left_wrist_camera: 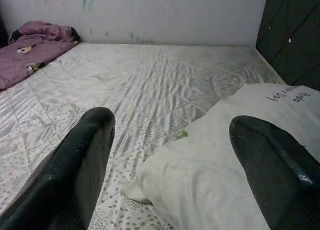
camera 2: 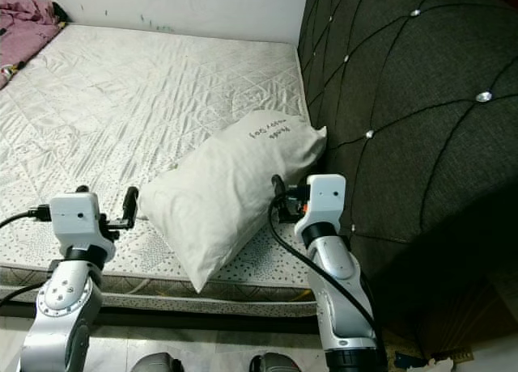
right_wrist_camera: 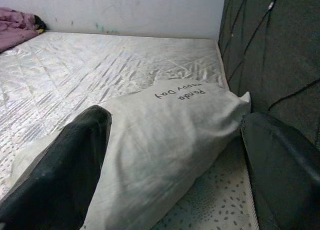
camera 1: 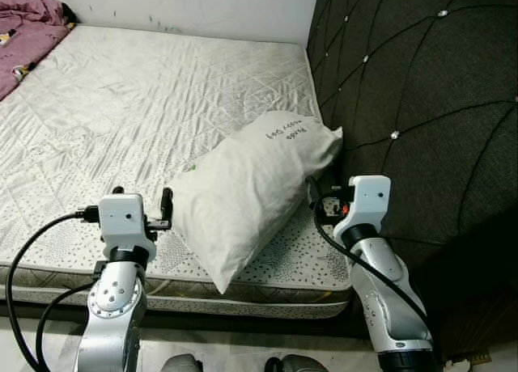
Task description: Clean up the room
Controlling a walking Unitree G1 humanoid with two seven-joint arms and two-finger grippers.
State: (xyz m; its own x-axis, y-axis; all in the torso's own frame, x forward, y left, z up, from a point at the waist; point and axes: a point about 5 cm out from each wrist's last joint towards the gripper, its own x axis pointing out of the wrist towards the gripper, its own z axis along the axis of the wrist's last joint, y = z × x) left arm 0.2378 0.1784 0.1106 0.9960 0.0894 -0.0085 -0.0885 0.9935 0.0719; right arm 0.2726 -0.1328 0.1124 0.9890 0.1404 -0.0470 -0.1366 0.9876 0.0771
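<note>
Both silver arms are raised at the near edge of the bed. Left claw (camera 1: 142,206) has its fingers spread, just beside the near-left corner of the white rectangular fabric pillow (camera 1: 251,186). Right claw (right_wrist_camera: 175,165) is likewise spread, its fingers straddling the pillow's near-right side. The pillow lies tilted at the near right corner of the white quilted mattress (camera 1: 121,105), its far end against the dark tufted headboard (camera 1: 413,89). A crumpled mauve blanket (camera 1: 24,32) sits at the far left corner.
</note>
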